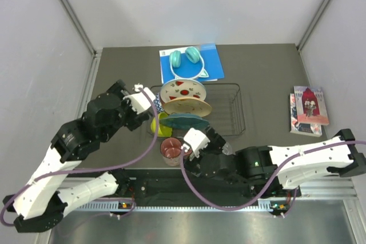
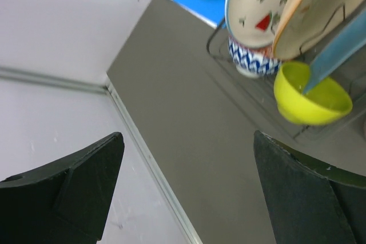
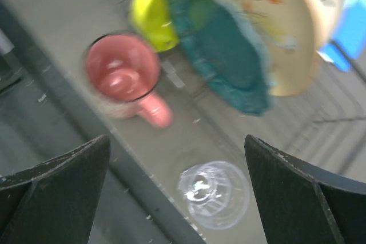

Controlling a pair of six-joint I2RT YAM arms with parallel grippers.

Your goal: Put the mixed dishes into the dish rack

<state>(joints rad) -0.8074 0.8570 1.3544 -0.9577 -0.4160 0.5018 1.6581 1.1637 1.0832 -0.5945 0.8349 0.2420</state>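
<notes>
While the right pincer (image 3: 178, 182) is hovering spread, the glass (image 3: 213, 194) is standing upright just beneath it, mug (image 3: 123, 75) farther left; the left pincer (image 2: 187, 182) is gaping too.

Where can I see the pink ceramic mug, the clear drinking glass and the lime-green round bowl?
pink ceramic mug (image 3: 119, 75), right wrist view, inside of its cup.
clear drinking glass (image 3: 213, 194), right wrist view, its see-through bottom.
lime-green round bowl (image 2: 323, 100), left wrist view, its inner hollow.
</notes>
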